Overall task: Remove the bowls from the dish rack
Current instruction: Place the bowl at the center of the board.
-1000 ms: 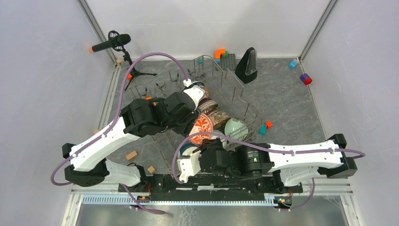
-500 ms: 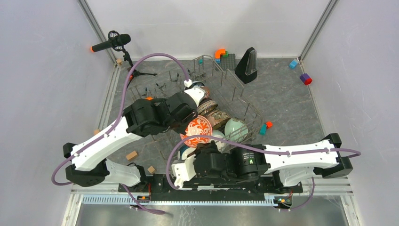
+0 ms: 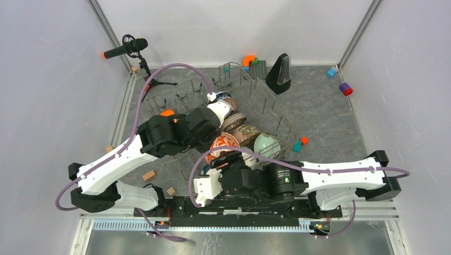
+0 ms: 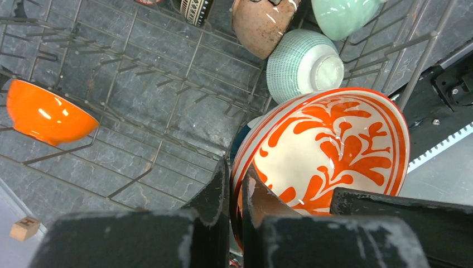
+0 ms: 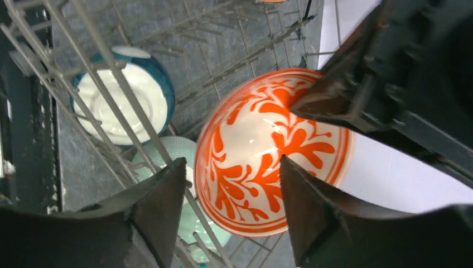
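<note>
Left wrist view: the left tool (image 4: 234,181) is pinched tight on the rim of the red-floral bowl (image 4: 329,151), one finger inside, one outside. Over the last second this tool has closed on the bowl. The right tool (image 5: 234,195) has let go and moved back, wide open and empty, with the bowl just ahead. Beyond, the striped bowl (image 4: 304,64) and the mint bowl (image 4: 340,14) wait racked.
</note>
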